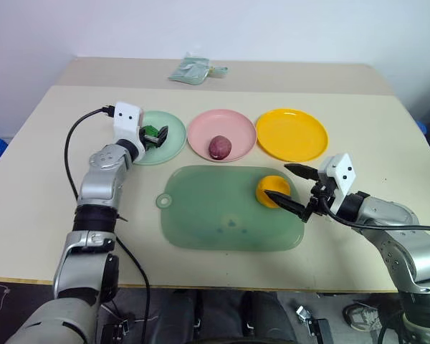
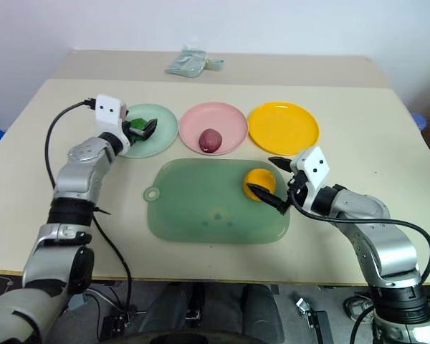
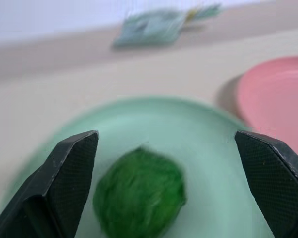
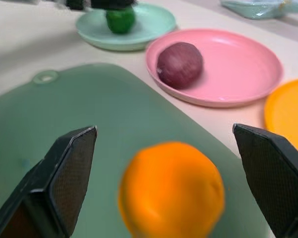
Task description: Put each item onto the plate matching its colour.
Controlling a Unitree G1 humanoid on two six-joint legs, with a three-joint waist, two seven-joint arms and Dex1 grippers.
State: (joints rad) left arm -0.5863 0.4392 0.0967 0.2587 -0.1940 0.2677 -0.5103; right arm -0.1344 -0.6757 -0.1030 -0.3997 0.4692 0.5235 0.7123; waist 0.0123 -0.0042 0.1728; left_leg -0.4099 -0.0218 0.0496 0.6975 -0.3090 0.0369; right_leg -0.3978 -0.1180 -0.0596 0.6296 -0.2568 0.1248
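right wrist view is giving me the orange item (image 4: 172,188) dead ahead, sitting on the green board (image 4: 84,129) near its corner closest to the yellow-orange plate (image 1: 292,134), and that is the one piece not yet on its colour. my right gripper (image 1: 292,188) is hanging wide open and empty, one finger to each side of the orange item and not touching it. the maroon item (image 1: 220,147) is lying on the pink plate (image 1: 221,134), and the bumpy dark green item (image 3: 138,198) is resting on the mint green plate (image 3: 154,129), so those two are looking settled.

over on the other side, my left gripper (image 1: 155,135) is spread open over the mint green plate, its fingers (image 3: 69,173) standing either side of the green item with clear gaps, gripping nothing.

so the step i am working on is the orange pickup. to do it well, i am thinking the item needs to sit deeper between the fingers before they shut, centred, because a round toy will squirt out if it is pinched off its middle. it wants a firm closing, a clean lift off the board, then a short carry to the yellow-orange plate just beyond, with the release kept low so it is not rolling off. a pale green packet (image 1: 195,70) is lying far back on the table (image 1: 50,129), well apart from all this.
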